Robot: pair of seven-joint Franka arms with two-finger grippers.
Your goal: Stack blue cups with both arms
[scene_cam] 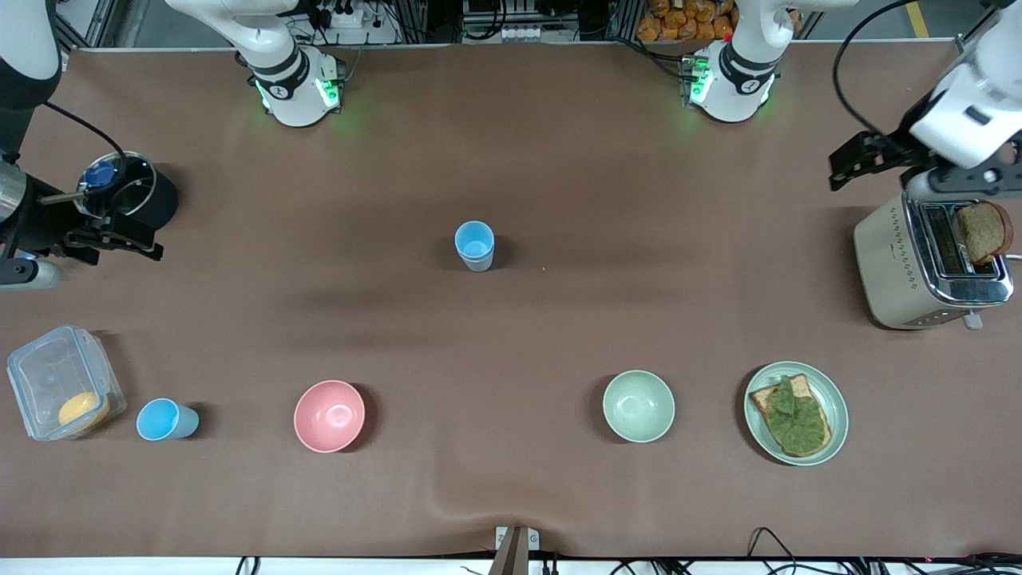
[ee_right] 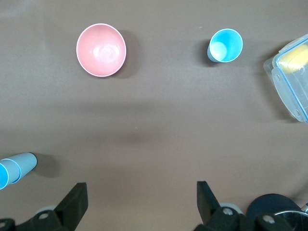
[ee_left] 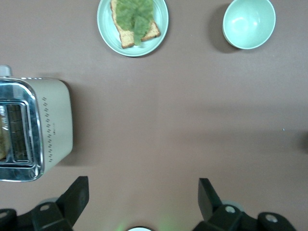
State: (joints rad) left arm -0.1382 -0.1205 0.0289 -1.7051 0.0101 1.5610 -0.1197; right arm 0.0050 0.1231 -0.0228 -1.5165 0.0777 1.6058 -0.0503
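Now both tools wide, left tool, right tool, blue cups apart.

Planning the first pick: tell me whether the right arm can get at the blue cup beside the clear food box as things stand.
Probably yes. The right tool is open and holds nothing, up at its own end of the table, and the blue cup stands upright on bare cloth between the clear food box and the pink bowl, touching neither.
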